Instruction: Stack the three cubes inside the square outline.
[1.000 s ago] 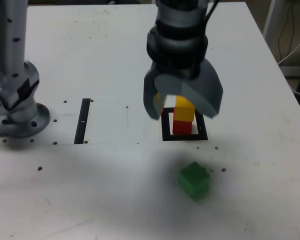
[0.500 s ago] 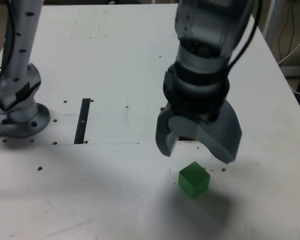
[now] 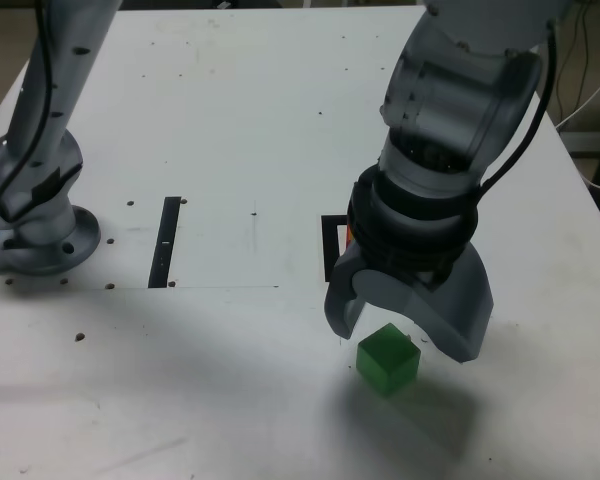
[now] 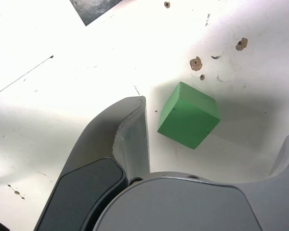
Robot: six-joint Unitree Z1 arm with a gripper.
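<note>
Presently catalogued, item one: green cube (image 3: 388,359), a small matte block of solid colour with crisp edges, sitting flat on the white desk (image 3: 230,120) and turned corner-on in the exterior view. It lies towards the near edge of the desk, outside the square outline (image 3: 333,247), and casts a soft shadow to one side. In the wrist view the cube (image 4: 188,114) sits in the gap between the two grey fingers, touching neither.

Item two: tool (image 3: 408,322), grey, jaws spread wide, holding nothing, poised directly above the green cube.

Item three: square outline, black frame, mostly hidden behind the arm; only its edge on the exterior view's left shows, with a sliver of red just beside the tool's collar. Other cubes, red and yellow, stand inside.

Item four: narrow black strip (image 3: 167,242), lying flat, well apart on the exterior view's left.

Item five: arm base (image 3: 35,215), grey, at the desk's edge on the exterior view's left.

Markings: no brand, label or legible writing on any item. Small dark screw holes dot the desk.
</note>
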